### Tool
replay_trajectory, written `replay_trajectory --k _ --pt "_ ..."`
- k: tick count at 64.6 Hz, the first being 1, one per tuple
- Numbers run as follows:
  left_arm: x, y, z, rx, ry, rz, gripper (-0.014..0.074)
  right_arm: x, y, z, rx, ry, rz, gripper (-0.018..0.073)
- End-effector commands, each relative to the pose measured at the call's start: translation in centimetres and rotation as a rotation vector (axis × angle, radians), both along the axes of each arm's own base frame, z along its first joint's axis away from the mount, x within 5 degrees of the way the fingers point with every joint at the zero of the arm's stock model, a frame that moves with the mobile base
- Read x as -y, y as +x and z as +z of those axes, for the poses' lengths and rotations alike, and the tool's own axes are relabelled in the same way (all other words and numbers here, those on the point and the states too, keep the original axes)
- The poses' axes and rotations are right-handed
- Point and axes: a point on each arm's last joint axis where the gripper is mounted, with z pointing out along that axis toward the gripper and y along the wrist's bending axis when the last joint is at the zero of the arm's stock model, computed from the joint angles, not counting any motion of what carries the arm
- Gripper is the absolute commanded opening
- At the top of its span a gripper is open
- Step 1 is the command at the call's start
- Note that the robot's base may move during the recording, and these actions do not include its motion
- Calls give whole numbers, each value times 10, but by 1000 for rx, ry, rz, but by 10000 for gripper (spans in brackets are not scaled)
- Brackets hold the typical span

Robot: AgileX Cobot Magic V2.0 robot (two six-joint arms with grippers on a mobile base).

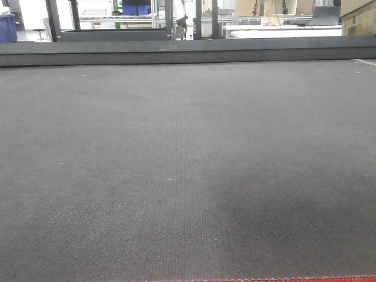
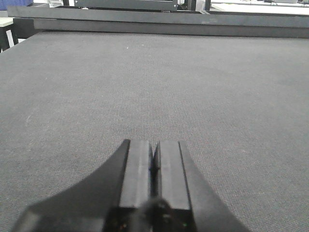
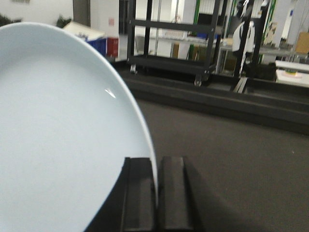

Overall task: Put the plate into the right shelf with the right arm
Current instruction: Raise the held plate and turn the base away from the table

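- Right tool point(image 3: 157, 162) is clamped on the rim of the plate point(image 3: 63, 135); its two black fingers point(image 3: 140, 193) stand close together with the thin white edge running down between them.
- In the right wrist view the plate is pale, glossy and round. It is held on edge above the worktop point(image 3: 231, 159) and fills the frame to the left of the tool, with its hollow face towards the camera.
- Seen from there, the plate is on the near side of the dark ledge point(image 3: 212, 104) that runs along the worktop's far edge, and apart from it.
- Beyond the ledge stands a black rack on castors point(image 3: 169, 43), and blue bins point(image 3: 99, 46) sit further left of the rack, also past the ledge.
- Left tool point(image 2: 153, 145) has its fingers pressed together with only a thin slit between them and nothing in it; it sits low over the dark grey worktop point(image 2: 154, 82), pointing towards the ledge point(image 2: 169, 25) and well short of it.
- From the front view, the worktop point(image 1: 188, 164) is a dark woven mat stretching up to the ledge point(image 1: 188, 51).
- Behind the ledge in that view are a blue crate point(image 1: 7, 26) at the far left and a cardboard box point(image 1: 358, 17) at the far right.
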Motion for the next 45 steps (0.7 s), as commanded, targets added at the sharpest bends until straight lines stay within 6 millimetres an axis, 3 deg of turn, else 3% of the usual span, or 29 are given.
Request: replay_trajectory --k 1,45 --pt "0 0 5 82 -15 1 -47 6 -5 9 131 105 -43 63" --pt "0 0 5 82 -15 1 -47 6 -4 4 116 100 -40 63"
